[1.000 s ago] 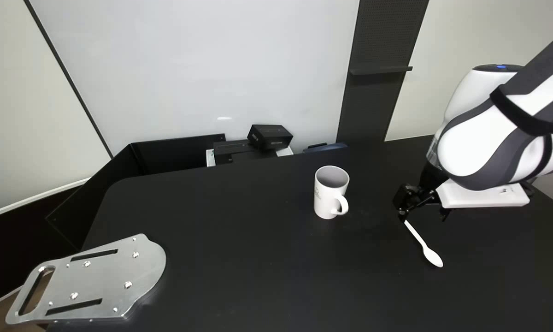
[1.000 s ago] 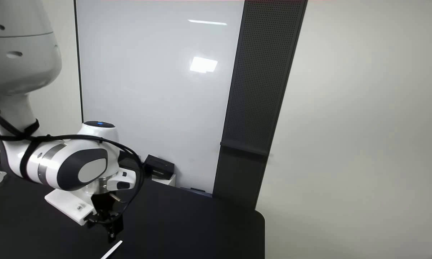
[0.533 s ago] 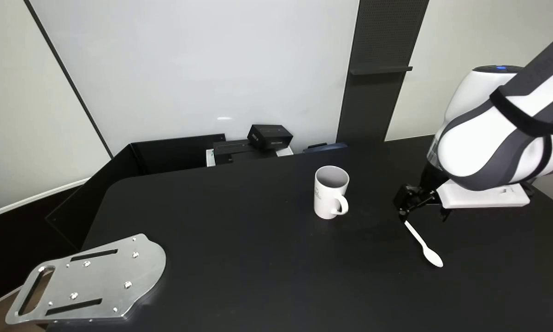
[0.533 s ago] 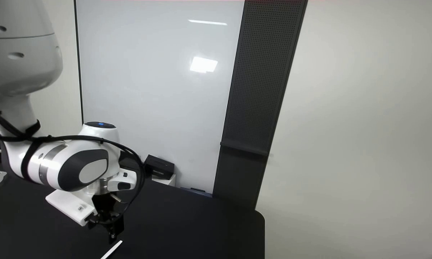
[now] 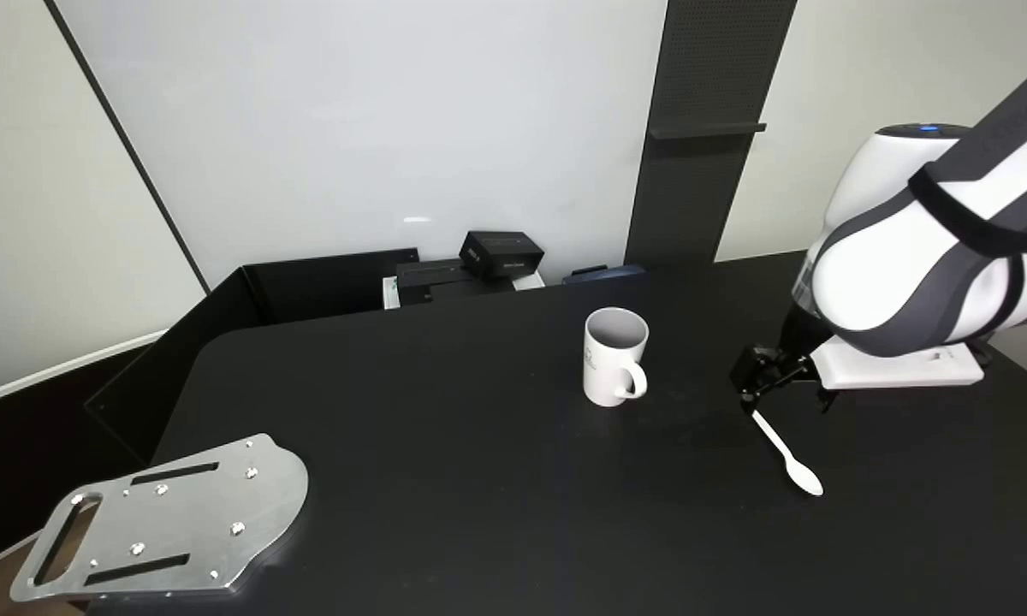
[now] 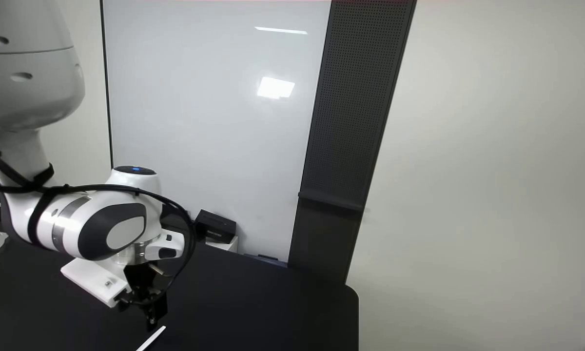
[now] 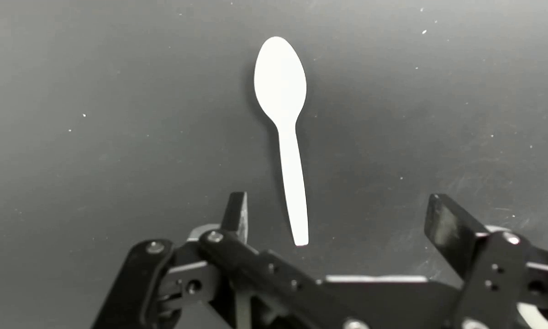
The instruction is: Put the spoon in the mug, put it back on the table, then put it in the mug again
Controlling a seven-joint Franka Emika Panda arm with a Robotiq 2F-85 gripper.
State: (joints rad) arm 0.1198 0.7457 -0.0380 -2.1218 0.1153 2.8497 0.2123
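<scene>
Spoon (image 7: 287, 130) lies on the desk (image 5: 479, 479), its slim end near the spread, empty fingers (image 7: 454, 235), which might pinch too little and let it droop before reaching the mug (image 5: 608, 364), which stands nearer the far edge.

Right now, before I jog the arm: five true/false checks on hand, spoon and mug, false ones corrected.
1. The spoon lies on the black table. True.
2. The hand is open. True.
3. The spoon's bowl is the end nearer the hand. False: the handle end is nearer.
4. The mug stands upright. True.
5. The mug is touching the spoon. False: in an exterior view the two are plainly apart.
</scene>
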